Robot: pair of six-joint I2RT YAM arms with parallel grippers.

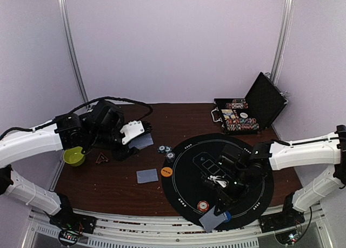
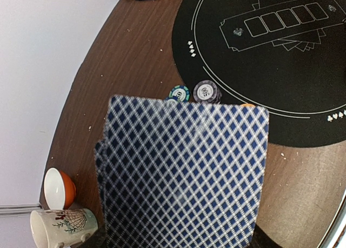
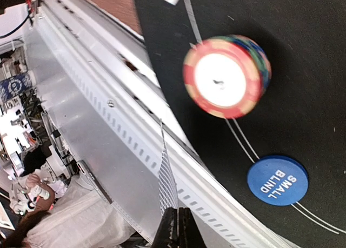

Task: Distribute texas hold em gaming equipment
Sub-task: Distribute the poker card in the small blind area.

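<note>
My left gripper (image 1: 139,138) is shut on a stack of playing cards (image 2: 184,172) with blue-checked backs, lifted off the table; the cards fill the left wrist view and hide the fingers. Beyond them stand two striped chips (image 2: 179,93) (image 2: 206,89) by the edge of the black round mat (image 2: 303,80). My right gripper (image 3: 177,210) is shut on a single card (image 3: 167,178), seen edge-on over the table's near rail. Close by on the mat sit a red-topped chip stack (image 3: 224,75) and a blue SMALL BLIND disc (image 3: 277,180). An orange disc (image 1: 167,171) lies on the mat's left edge and a lone card (image 1: 147,175) lies left of the mat.
An open black case (image 1: 265,99) with rows of chips stands at the back right. A cream mug (image 2: 62,226) and an orange bowl (image 2: 59,187) sit near the left table edge. A yellow-green bowl (image 1: 74,157) rests under the left arm. A metal rail (image 3: 124,129) runs along the near edge.
</note>
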